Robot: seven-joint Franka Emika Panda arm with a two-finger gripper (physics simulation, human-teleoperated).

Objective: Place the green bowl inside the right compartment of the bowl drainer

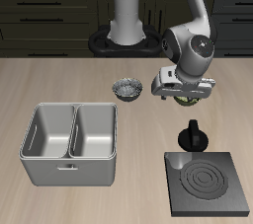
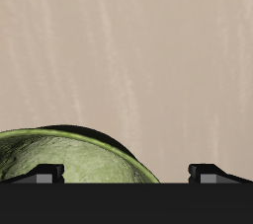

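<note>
The green bowl (image 1: 187,101) sits on the table at mid-depth, mostly hidden under my gripper (image 1: 182,94). In the wrist view the green bowl (image 2: 74,161) shows its mottled olive inside. Its rim runs between the two dark fingertips (image 2: 44,174), which stand wide apart. My gripper (image 2: 128,175) is open and low over the bowl's edge. One finger is over the bowl's inside and the other is outside it. The bowl drainer (image 1: 69,169), a grey two-well tub, stands apart from the bowl, nearer the front edge. Its right compartment (image 1: 95,132) holds nothing.
A small grey-silver bowl (image 1: 127,89) sits beside the gripper, farther back than the drainer. A black knobbed pot (image 1: 192,135) lid lies just in front of the green bowl. The flat black stove plate (image 1: 233,200) lies at the table's front edge.
</note>
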